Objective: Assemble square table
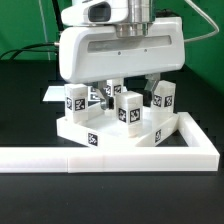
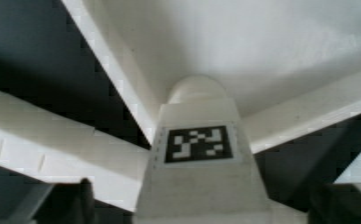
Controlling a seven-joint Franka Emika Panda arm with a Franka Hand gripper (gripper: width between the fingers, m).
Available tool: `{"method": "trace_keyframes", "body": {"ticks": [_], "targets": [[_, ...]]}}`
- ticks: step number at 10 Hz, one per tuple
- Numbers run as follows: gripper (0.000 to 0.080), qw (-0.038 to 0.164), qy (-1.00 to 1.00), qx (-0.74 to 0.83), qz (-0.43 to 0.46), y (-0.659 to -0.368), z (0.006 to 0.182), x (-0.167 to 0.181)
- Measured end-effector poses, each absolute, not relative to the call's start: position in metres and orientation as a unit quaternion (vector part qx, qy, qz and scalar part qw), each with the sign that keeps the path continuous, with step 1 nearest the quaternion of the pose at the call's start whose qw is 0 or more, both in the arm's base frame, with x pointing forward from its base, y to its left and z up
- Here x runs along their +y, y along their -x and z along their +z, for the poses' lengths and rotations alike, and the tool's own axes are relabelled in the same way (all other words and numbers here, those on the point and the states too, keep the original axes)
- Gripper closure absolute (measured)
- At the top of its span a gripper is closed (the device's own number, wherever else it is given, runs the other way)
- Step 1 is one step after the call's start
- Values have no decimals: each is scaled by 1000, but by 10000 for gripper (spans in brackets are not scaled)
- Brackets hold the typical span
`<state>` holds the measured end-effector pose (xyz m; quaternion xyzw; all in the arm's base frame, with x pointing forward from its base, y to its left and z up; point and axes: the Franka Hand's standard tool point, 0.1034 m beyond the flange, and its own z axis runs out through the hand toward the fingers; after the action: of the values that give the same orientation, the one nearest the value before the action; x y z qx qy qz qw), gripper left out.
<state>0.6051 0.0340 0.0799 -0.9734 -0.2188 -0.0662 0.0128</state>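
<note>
- Below the wide-spread, empty gripper (image 1: 128, 88): short white tagged block leg (image 1: 129, 110) upright on white plastic square slab (image 1: 80, 130).
- Off-centre closing likely to strain it in its corner hole.

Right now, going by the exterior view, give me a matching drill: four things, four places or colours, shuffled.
Things:
1. gripper
2. L-shaped barrier
3. square slab
4. backdrop

Descriptions:
A. green, behind everything
B. carries the upright tagged legs
C. hangs just above the legs
D. runs along the slab's front and the exterior view's right side

Pairs: 1-C, 2-D, 3-B, 4-A
</note>
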Motion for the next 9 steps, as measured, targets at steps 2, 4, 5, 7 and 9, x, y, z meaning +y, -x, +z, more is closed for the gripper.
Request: {"method": "trace_keyframes", "body": {"ticks": [2,4,5,7,9], "targets": [[335,13,973,-219,-66,-605,80,34],[511,14,977,-204,-66,-605,80,34],[511,14,978,-197,-66,-605,80,34],[511,23,990,-125,-67,-605,79,31],[511,29,997,-22,-73,-605,79,37]]}}
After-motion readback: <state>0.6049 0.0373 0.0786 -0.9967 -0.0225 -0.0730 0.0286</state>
